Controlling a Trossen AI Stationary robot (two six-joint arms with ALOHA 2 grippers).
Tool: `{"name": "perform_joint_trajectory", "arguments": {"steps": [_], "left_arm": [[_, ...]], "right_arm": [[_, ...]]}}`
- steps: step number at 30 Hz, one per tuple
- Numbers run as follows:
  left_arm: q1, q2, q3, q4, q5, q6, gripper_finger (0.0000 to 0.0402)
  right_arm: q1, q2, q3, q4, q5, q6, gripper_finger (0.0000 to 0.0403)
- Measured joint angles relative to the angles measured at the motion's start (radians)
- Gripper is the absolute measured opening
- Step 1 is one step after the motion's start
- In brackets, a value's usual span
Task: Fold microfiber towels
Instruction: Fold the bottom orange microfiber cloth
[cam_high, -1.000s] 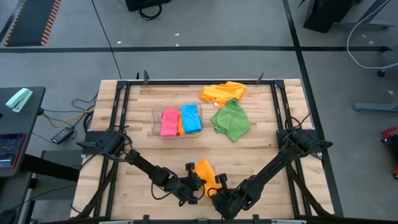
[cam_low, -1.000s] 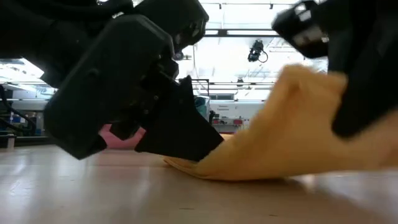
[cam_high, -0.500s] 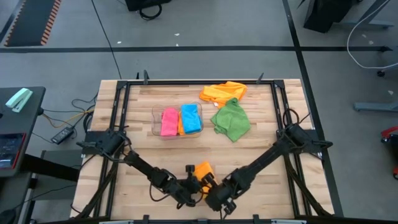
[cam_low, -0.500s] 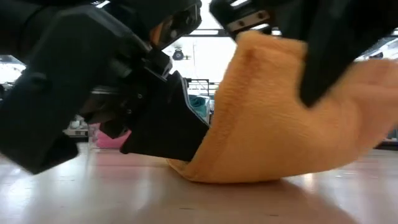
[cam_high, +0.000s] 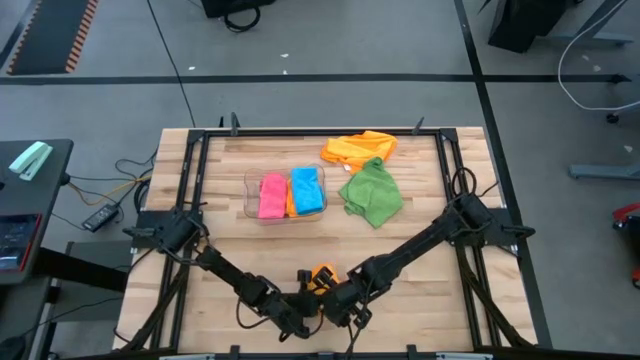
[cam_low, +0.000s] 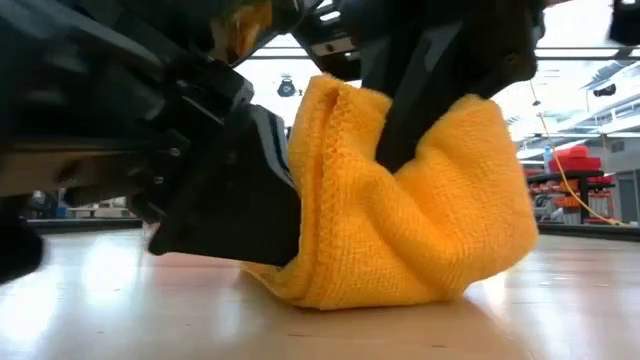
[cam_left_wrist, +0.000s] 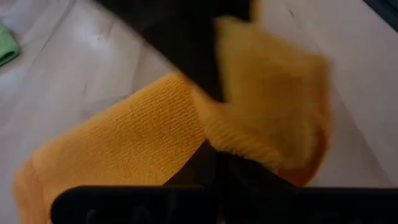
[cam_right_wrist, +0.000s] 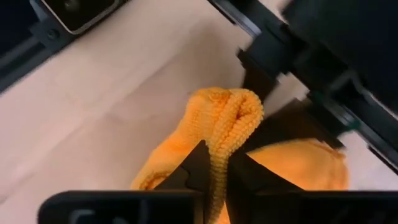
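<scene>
Two claws (cam_high: 318, 303) pinching orange towel (cam_high: 323, 276)

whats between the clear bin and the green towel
Only bare wooden table, as the high view shows: the clear bin and the green towel lie apart with nothing in the gap.

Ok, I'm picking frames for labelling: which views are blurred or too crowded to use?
Left wrist view: orange towel blurred, a dark finger across it. Low view: sharp on the towel, arms soft and dark, bright lights behind. Right wrist view: sharp. High view: sharp, but both grippers nearly cover that towel.
</scene>
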Motion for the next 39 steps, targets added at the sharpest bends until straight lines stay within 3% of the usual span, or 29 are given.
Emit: {"name": "perform_joint_trajectory", "arguments": {"steps": [8,13,19,23,29,33,39], "left_arm": [[-0.020,0.000,0.000,0.001,0.001,-0.005,0.0026],[-0.026,-0.003,0.000,0.000,0.001,-0.003,0.0016],[-0.037,-0.047,-0.001,-0.012,-0.002,-0.049,0.0014],[-0.041,-0.067,-0.001,-0.019,-0.022,-0.166,0.0044],[-0.059,-0.075,-0.001,-0.080,-0.024,-0.212,0.0086],[-0.056,-0.076,-0.001,-0.127,-0.029,-0.229,0.0084],[-0.056,-0.076,-0.001,-0.134,-0.119,-0.166,0.0075]], "right_arm": [[-0.037,0.000,-0.005,-0.006,-0.006,-0.069,0.0056],[-0.061,0.000,-0.005,-0.008,-0.097,-0.098,0.0046],[-0.043,0.000,-0.005,-0.021,-0.124,-0.083,0.0042],[-0.036,0.000,-0.005,-0.051,-0.132,-0.050,0.0042],[-0.021,0.000,-0.005,-0.115,-0.131,0.018,0.0042],[0.005,0.000,-0.005,-0.146,-0.131,0.026,0.0042],[0.034,0.000,-0.005,-0.202,-0.123,0.075,0.0042]]}}
